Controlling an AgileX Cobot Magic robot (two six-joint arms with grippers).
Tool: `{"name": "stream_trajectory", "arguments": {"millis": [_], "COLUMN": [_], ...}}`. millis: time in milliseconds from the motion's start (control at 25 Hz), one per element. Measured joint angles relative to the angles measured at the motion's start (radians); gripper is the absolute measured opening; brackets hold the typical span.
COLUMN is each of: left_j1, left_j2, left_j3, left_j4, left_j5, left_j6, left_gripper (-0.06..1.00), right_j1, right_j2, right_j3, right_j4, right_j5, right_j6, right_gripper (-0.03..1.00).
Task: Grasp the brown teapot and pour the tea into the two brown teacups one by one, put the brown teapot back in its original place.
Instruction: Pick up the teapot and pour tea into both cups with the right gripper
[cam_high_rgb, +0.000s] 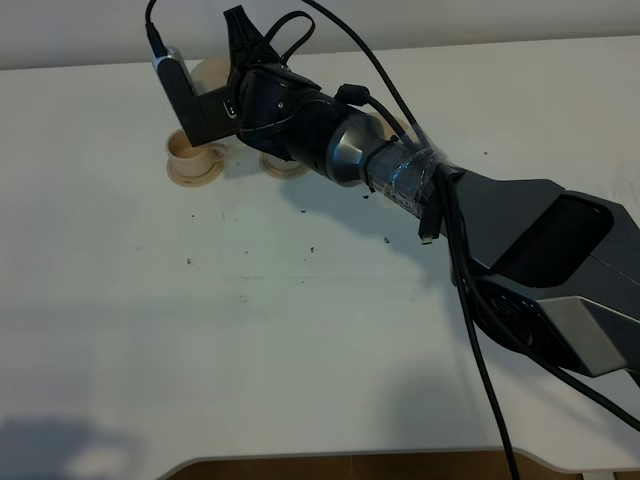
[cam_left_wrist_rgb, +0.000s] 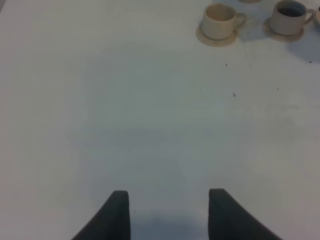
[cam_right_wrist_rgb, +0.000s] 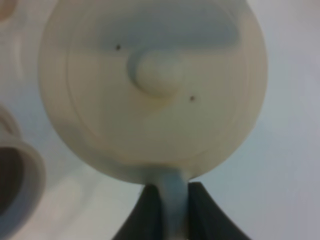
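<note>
My right gripper (cam_right_wrist_rgb: 172, 192) is shut on the loop handle of the brown teapot (cam_right_wrist_rgb: 150, 85), whose round lid and knob fill the right wrist view. In the exterior high view this gripper (cam_high_rgb: 238, 45) reaches to the far left of the table, and only a sliver of the teapot (cam_high_rgb: 212, 72) shows behind it. One teacup (cam_high_rgb: 195, 152) stands on its saucer just below. The other cup is hidden under the arm; only its saucer (cam_high_rgb: 285, 165) shows. The left wrist view shows both teacups: one pale inside (cam_left_wrist_rgb: 220, 20), one holding dark tea (cam_left_wrist_rgb: 289, 15). My left gripper (cam_left_wrist_rgb: 170, 210) is open over bare table. The original place is hidden.
The white table (cam_high_rgb: 250, 330) carries scattered dark specks (cam_high_rgb: 310, 248). The right arm and its cables (cam_high_rgb: 480, 230) stretch diagonally from the right side across to the far left. The table's front edge (cam_high_rgb: 350, 462) has a curved cut-out.
</note>
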Motion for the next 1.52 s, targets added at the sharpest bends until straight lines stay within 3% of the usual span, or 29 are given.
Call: {"name": "stream_trajectory", "arguments": {"millis": [600, 1520], "left_j1": [0.000, 0.000], "left_j2": [0.000, 0.000], "left_j3": [0.000, 0.000], "left_j4": [0.000, 0.000], "left_j5": [0.000, 0.000], "left_j6": [0.000, 0.000], "left_gripper": [0.37, 0.37], "right_j1": [0.000, 0.000], "right_j2": [0.000, 0.031], "right_j3": [0.000, 0.000], "right_j4": [-0.043, -0.110], "right_j5": [-0.022, -0.072], "right_j6": [-0.126, -0.136], "right_gripper": [0.13, 0.13]}}
